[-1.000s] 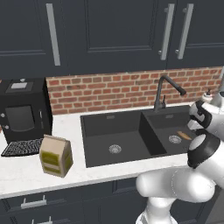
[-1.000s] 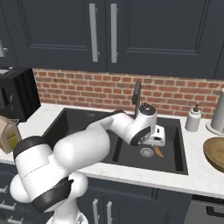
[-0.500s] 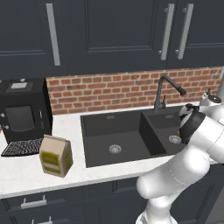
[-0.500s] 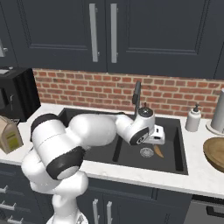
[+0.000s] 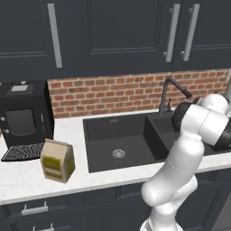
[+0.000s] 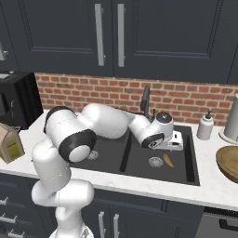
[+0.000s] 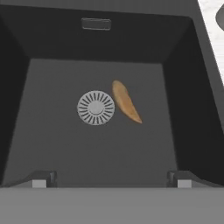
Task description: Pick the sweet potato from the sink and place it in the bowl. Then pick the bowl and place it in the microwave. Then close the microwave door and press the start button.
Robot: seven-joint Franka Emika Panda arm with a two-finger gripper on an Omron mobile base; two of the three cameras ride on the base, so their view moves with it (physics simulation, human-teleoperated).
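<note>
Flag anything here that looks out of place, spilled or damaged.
Nothing looks spilled or broken. The one misplaced item is the sweet potato, lying loose on the floor of the sink's right basin beside the round drain. The gripper hangs open above it, not touching. The bowl sits upright on the counter, right of the sink.

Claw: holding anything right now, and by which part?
Nothing held. The claw is open above the sink basin; the sweet potato lies loose on the basin floor beside the drain, away from both fingertips.
</note>
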